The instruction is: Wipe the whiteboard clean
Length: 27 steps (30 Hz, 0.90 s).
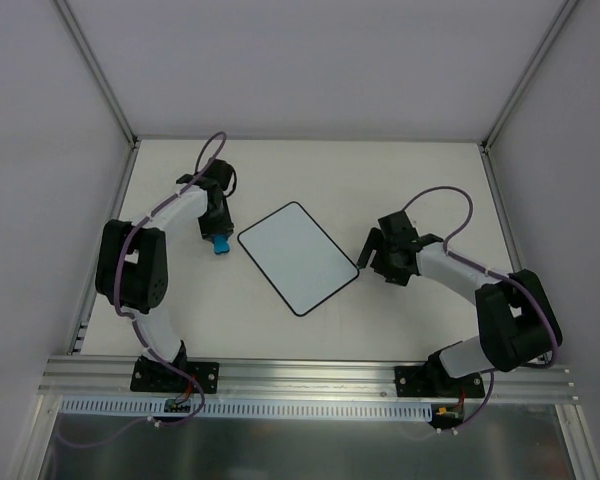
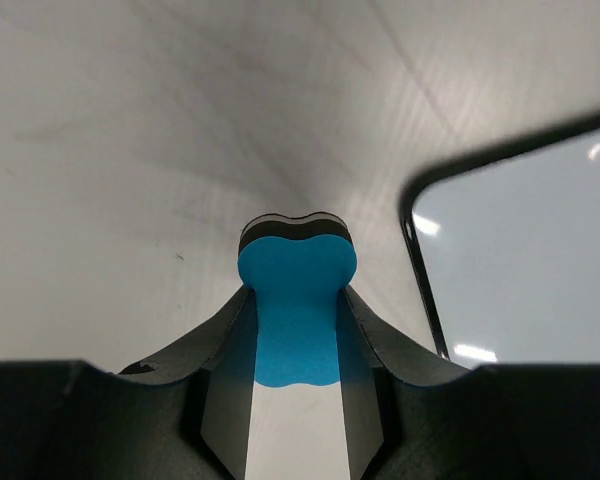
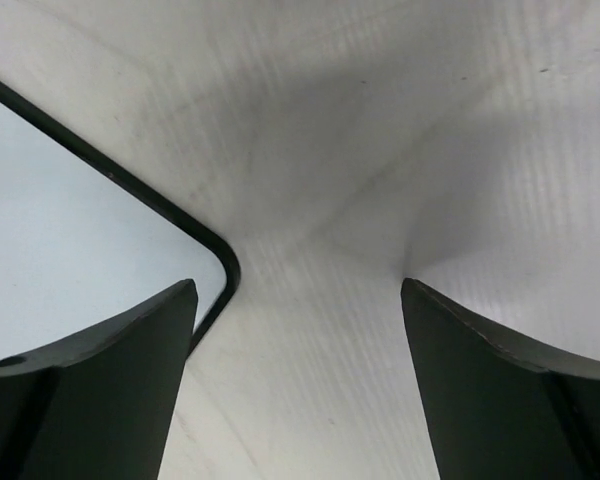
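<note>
The whiteboard [image 1: 298, 257] lies tilted in the middle of the table, white with a thin black rim and no writing visible. My left gripper [image 1: 219, 240] is shut on a small blue eraser block [image 1: 220, 246], just left of the board's left corner. In the left wrist view the eraser [image 2: 297, 300] sits squeezed between the fingers, with the board's corner [image 2: 520, 250] to the right. My right gripper [image 1: 372, 253] is open and empty just right of the board's right corner. That corner [image 3: 80, 220] shows in the right wrist view by the left finger [image 3: 110, 380].
The table [image 1: 310, 170] is white and walled by grey panels with aluminium posts at the back corners. A metal rail [image 1: 310, 375] runs along the near edge where both arm bases are bolted.
</note>
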Each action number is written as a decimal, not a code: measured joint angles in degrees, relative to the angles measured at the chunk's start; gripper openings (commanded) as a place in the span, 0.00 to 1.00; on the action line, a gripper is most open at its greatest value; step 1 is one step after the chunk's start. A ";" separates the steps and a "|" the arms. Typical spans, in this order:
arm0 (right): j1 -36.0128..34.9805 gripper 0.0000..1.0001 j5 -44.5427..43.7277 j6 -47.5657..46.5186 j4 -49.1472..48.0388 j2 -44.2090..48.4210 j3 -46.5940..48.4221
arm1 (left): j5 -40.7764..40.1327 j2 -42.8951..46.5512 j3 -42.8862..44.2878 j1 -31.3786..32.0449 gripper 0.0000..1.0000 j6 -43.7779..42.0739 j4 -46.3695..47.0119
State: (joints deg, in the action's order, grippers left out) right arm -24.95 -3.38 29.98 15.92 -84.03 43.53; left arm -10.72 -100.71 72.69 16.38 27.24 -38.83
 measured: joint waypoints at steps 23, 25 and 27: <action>1.36 0.99 -16.94 -19.26 18.67 33.70 6.67 | -0.92 -12.74 8.44 -10.05 0.99 -0.68 1.95; 1.36 0.99 -18.25 -21.05 19.61 35.89 8.85 | -0.90 -10.95 6.97 -10.05 0.99 -0.70 1.90; 1.38 0.99 -19.67 -23.26 20.79 37.20 12.22 | -0.66 -7.15 5.42 -10.05 0.99 -0.90 1.42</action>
State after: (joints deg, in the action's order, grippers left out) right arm -23.57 -23.05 6.72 36.71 -46.83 55.75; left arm -11.38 -107.85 78.11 6.33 26.35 -37.41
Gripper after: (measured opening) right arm 0.988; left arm 0.986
